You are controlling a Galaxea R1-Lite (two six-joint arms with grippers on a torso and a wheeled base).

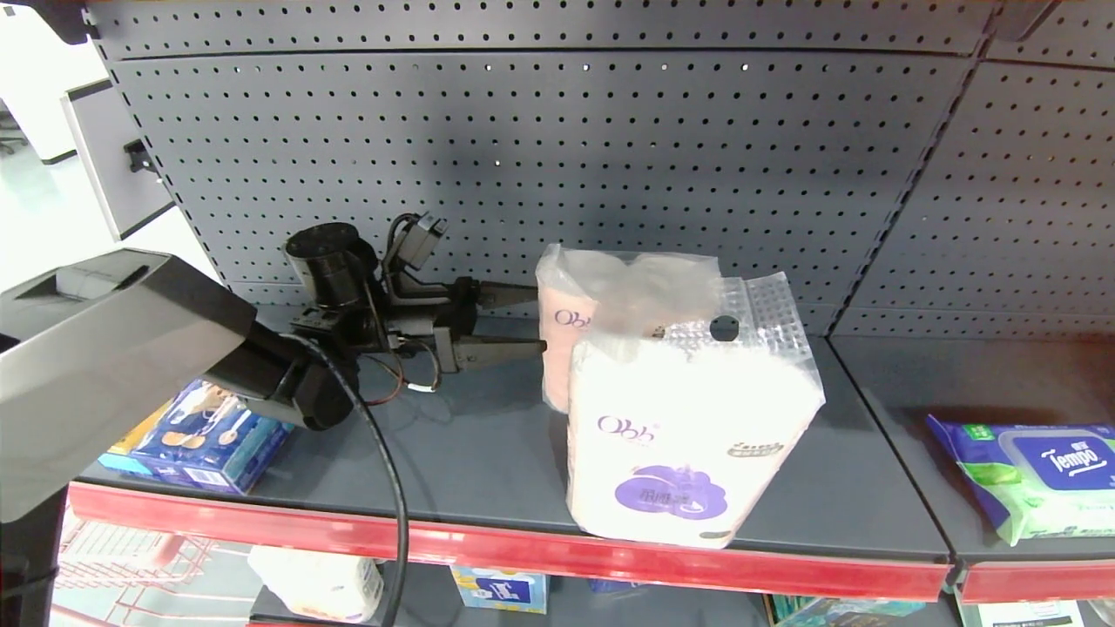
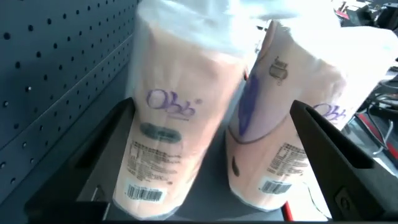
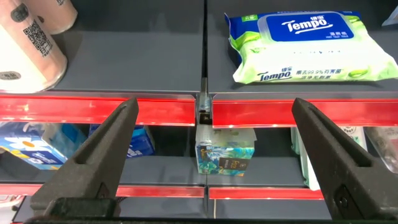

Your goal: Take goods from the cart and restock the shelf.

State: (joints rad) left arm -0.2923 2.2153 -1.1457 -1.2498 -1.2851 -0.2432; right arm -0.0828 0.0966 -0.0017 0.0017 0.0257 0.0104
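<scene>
Tissue packs on the shelf [image 1: 470, 453]: the rear pack [image 1: 562, 326] stands at the tips of my left gripper [image 1: 538, 320], jaws spread apart; contact cannot be made out. The front pack [image 1: 688, 435] hides its far side. My right gripper [image 3: 208, 162], jaws apart, faces the wet wipes [image 3: 298, 46].

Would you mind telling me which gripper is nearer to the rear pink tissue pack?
Left. The left gripper is right beside the pink tissue pack, open; the right gripper hangs before the shelf's red edge, facing the wet wipes pack.
</scene>
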